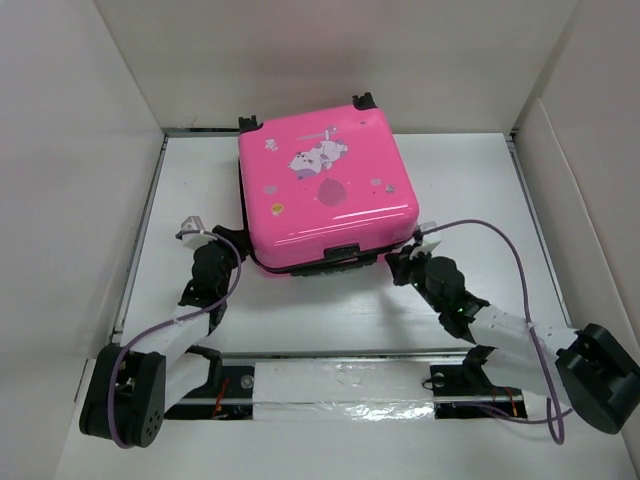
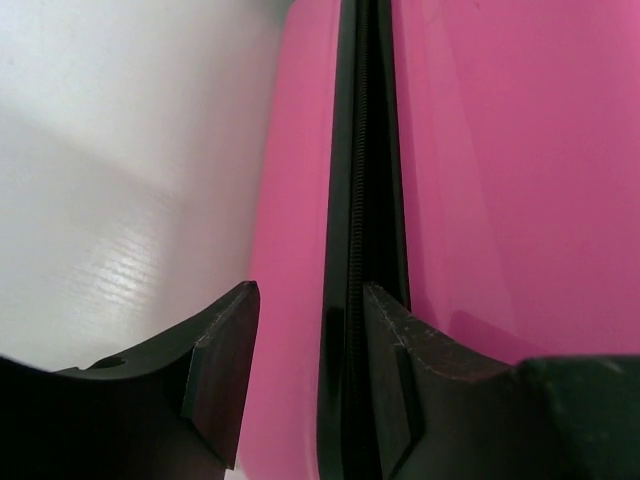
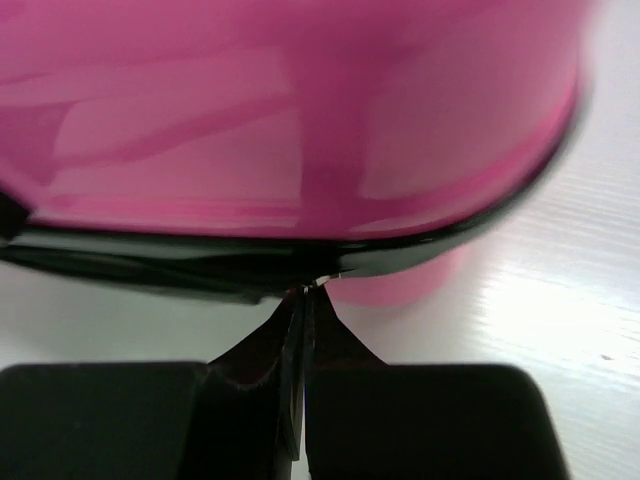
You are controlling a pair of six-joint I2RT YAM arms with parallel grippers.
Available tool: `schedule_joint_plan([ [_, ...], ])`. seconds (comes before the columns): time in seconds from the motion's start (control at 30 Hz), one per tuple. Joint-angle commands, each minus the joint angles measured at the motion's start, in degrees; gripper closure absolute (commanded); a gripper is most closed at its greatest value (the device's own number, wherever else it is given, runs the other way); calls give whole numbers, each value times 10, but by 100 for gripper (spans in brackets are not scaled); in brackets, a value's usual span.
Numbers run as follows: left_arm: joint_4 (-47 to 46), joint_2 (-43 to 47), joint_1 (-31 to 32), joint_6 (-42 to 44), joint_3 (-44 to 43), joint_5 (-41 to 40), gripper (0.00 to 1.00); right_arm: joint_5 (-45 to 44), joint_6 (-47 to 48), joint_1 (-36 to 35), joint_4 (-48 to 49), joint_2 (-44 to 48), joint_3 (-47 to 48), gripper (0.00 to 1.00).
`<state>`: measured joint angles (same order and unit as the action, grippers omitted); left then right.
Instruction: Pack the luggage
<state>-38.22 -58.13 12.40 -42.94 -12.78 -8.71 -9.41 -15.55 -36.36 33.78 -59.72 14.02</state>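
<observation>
The luggage (image 1: pixel 325 180), a bright pink hard-shell case with a cartoon animal print, lies flat and closed on the white table. My left gripper (image 1: pixel 233 240) is at its near-left corner. In the left wrist view its fingers (image 2: pixel 225 370) straddle the pink lower shell (image 2: pixel 290 250) and the black zipper band (image 2: pixel 358 200), which fill the gap between them. My right gripper (image 1: pixel 400 262) is at the near-right corner. Its jaws (image 3: pixel 308 290) are pressed together at the black zipper seam (image 3: pixel 200 255) under the pink shell (image 3: pixel 300 100), with a small metal zipper pull (image 3: pixel 322 283) pinched at the tips.
White walls close in the table on the left, back and right. Black caster wheels (image 1: pixel 250 122) stick out at the case's far edge. A taped white strip (image 1: pixel 340 390) runs along the near edge between the arm bases. Purple cables (image 1: pixel 500 235) loop off both arms.
</observation>
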Motion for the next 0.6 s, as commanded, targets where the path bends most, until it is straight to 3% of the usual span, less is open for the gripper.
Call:
schedule_joint_plan([
  [0.0,-55,-36,62,-19,20,79,58,14,-20,-105,-36,-2,53,100],
  [0.23,-101,-88,189,-56,-6,12,59,-15,-38,-284,-173,-67,169,100],
  [0.37,-130,-113,227,-83,-15,4,59,32,-20,-342,-177,-152,261,100],
  [0.57,-139,-121,286,-103,-23,-39,59,88,25,-413,-209,-307,472,100],
])
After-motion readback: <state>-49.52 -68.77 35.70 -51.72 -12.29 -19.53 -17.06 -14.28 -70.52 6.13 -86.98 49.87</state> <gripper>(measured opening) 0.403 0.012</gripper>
